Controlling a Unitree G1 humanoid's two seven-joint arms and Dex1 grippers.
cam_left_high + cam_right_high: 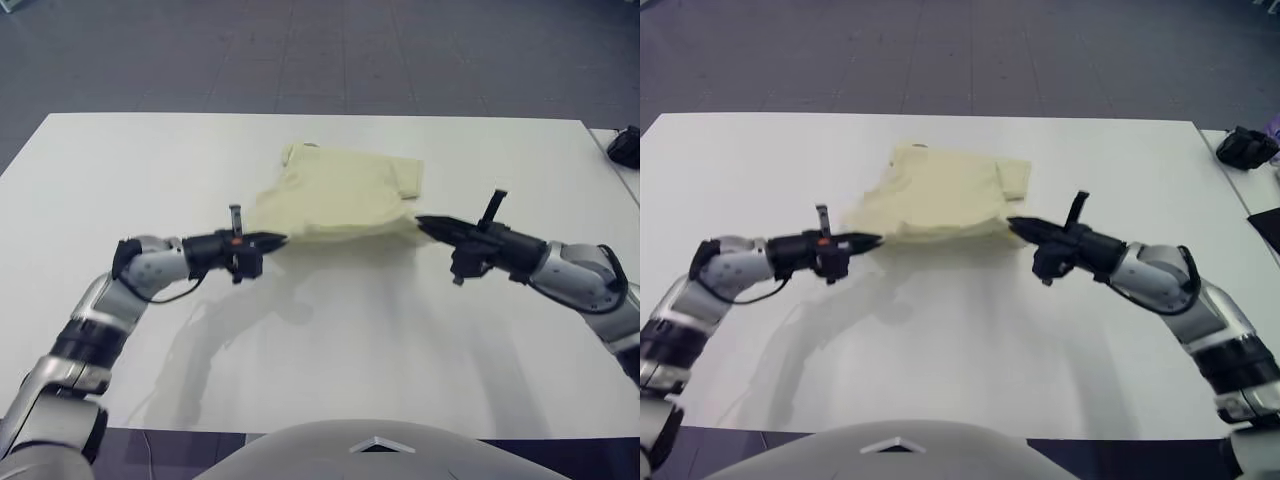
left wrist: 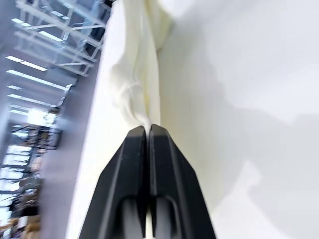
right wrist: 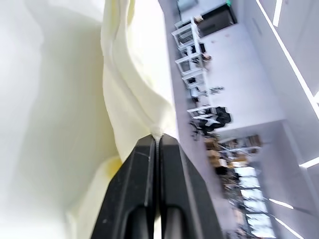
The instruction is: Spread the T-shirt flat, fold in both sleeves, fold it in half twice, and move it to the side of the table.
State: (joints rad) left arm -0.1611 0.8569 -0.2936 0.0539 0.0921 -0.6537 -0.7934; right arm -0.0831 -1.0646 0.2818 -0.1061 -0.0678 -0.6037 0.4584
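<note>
A pale yellow T-shirt lies near the middle of a white table, toward its far edge. Its collar end rests on the tabletop, with one short sleeve showing on the robot's right. The near edge is stretched between two black grippers and casts a shadow on the table below. The left gripper has its jaws pressed together on the shirt's near left corner. The right gripper is likewise clamped on the near right corner. A dark object sits on a neighbouring surface far right.
</note>
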